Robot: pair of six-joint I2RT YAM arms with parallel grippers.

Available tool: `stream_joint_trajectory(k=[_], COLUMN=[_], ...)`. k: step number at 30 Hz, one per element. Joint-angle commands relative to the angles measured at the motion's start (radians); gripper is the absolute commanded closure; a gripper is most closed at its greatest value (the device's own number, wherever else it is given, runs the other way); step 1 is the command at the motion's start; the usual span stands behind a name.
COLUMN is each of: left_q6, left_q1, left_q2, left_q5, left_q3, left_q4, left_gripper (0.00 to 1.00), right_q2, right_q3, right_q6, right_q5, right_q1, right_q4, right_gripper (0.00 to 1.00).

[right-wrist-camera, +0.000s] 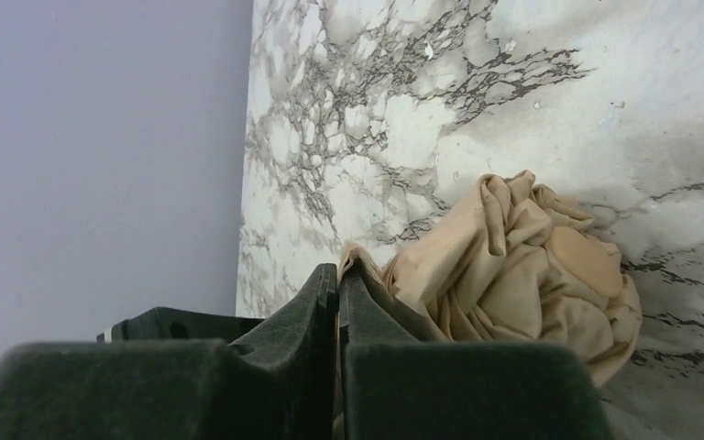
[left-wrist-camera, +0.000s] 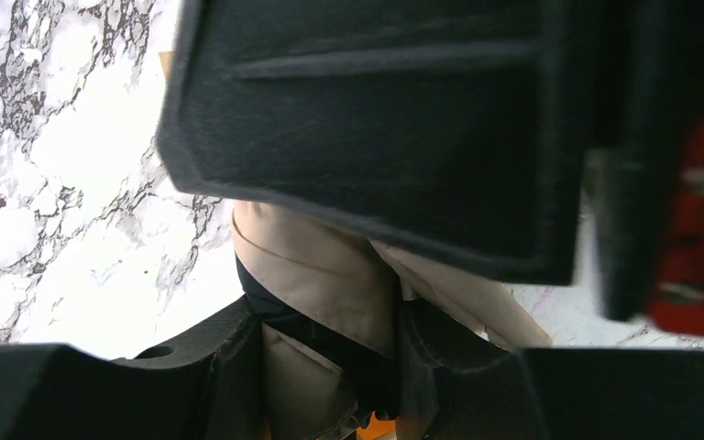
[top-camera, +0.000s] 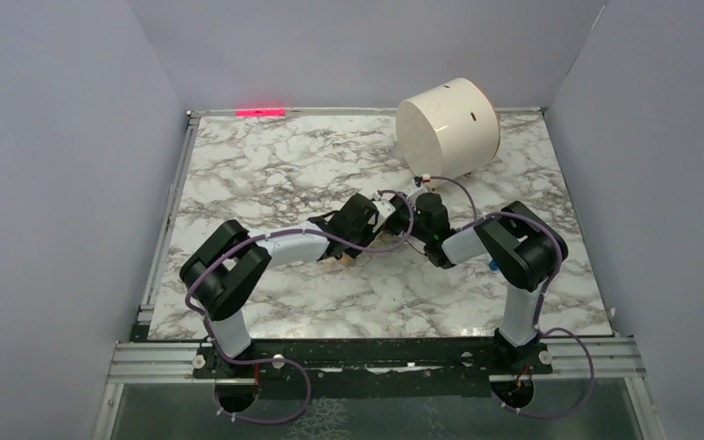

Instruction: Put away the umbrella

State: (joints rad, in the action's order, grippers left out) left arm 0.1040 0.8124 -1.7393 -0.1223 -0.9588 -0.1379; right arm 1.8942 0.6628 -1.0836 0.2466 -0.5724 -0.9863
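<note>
Position: the beige fabric folding umbrella with a black band (right-wrist-camera: 532, 266) lies crumpled on the white-and-grey marbled table (top-camera: 266, 165), near its middle, under both wrists. From overhead the arms hide it almost entirely.

Left gripper (left-wrist-camera: 330, 339): grasping the umbrella. A bundle of beige cloth with a black band around it sits between its fingers (left-wrist-camera: 211, 367).

Right gripper (right-wrist-camera: 339, 275): clenched, fingers pressed together on a thin tan fold at the edge of the cloth. Cannot tell whether this is the strap or the canopy hem.

Step in hand (judgement): gathering the loose canopy into a tight bundle before stowing.

How to do it well:
- Left grip acts as the anchor on the banded cloth and should not loosen.
- Right gripper draws its fold taut and around the bundle, without jerking. The pinch is shallow and may slip.
- The wrists are nearly touching, so moves should be small to avoid a collision.
- Loose cloth bulges beside the right fingers and needs tucking in first.

The white cylindrical drum (top-camera: 449, 128) lies tipped at the far right of the table, apart from the umbrella. It is the likely store, but I cannot tell whether its near face is open.

Count:
- umbrella: 1
- drum: 1
- arms: 2
- grippers: 2
- table: 1
</note>
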Motion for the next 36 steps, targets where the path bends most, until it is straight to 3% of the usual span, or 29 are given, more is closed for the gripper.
stream_joint_trajectory(k=[1, 10, 15, 23, 29, 36], left_q6=[0.061, 0.062, 0.057, 0.084, 0.139, 0.238], left_q1=[0.056, 0.058, 0.060, 0.060, 0.058, 0.059], left_q2=[-0.049, -0.055, -0.058, -0.037, -0.004, 0.048], left_q5=[0.101, 0.098, 0.077, 0.048, 0.070, 0.121], left_q3=[0.066, 0.062, 0.059, 0.075, 0.090, 0.108], left_q4=[-0.190, -0.190, -0.190, -0.177, -0.147, -0.074], left_gripper=[1.00, 1.00, 1.00, 1.00, 1.00, 1.00], right_q2=[0.052, 0.080, 0.042, -0.116, -0.260, -0.452], right_q3=[0.057, 0.068, 0.089, 0.020, -0.064, -0.124], right_q6=[0.011, -0.007, 0.005, 0.025, 0.065, 0.175], right_q5=[-0.047, -0.041, -0.126, -0.449, -0.531, -0.601], right_q1=[0.002, 0.001, 0.001, 0.001, 0.003, 0.003], right_q4=[0.131, 0.182, 0.399, 0.610, 0.570, 0.638], right_gripper=[0.89, 0.86, 0.90, 0.85, 0.81, 0.79])
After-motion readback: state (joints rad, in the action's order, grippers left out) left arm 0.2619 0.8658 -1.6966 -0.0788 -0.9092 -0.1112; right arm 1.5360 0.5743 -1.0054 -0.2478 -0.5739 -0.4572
